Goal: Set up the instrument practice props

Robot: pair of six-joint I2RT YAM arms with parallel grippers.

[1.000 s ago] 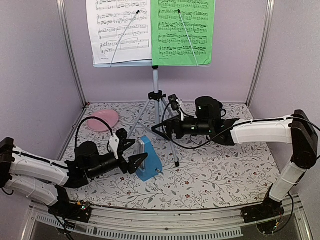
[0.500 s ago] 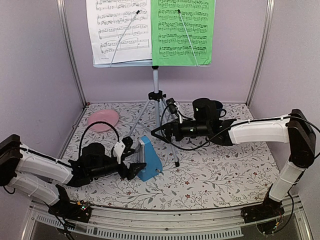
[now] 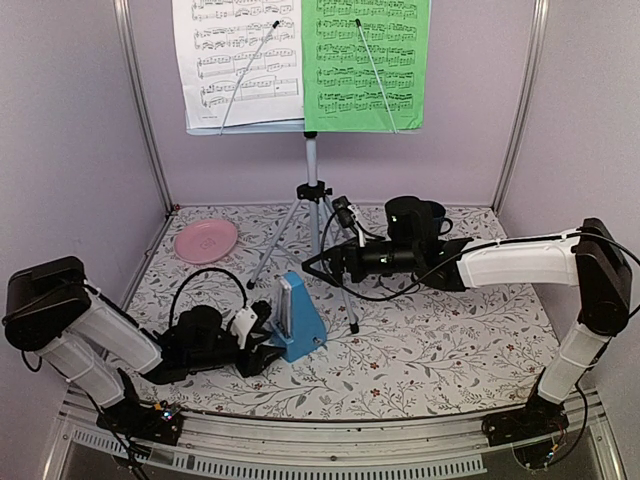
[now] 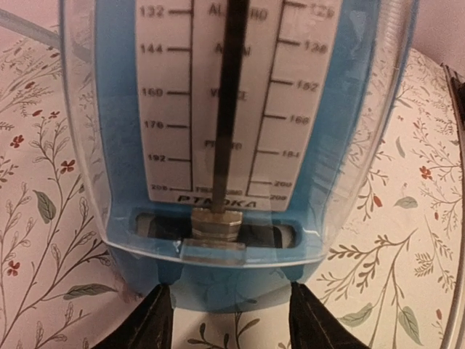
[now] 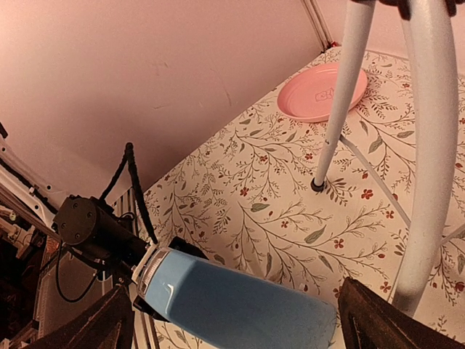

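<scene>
The blue pyramid metronome [image 3: 298, 322] stands upright on the floral table, near the tripod's front leg. My left gripper [image 3: 270, 348] is low at its near-left side, open. In the left wrist view [image 4: 231, 320] the fingertips [image 4: 156, 316] flank the metronome's base [image 4: 232, 145] without closing on it. The music stand's pole [image 3: 311, 160] and silver tripod [image 3: 312, 195] stand at the back, holding a white page [image 3: 240, 60] and a green page [image 3: 365, 60]. My right gripper [image 3: 312, 263] is open and empty beside the tripod. Its wrist view [image 5: 243, 323] shows the metronome [image 5: 240, 309] below and two tripod legs [image 5: 345, 94].
A pink plate [image 3: 206, 240] lies at the back left and also shows in the right wrist view [image 5: 323, 91]. A dark blue mug [image 3: 432, 212] stands behind my right arm. Lilac walls and metal posts close in the back and sides.
My left gripper has dropped lower and drawn back toward the near left of the metronome, which stays standing in place. My right gripper has held nearly still.
</scene>
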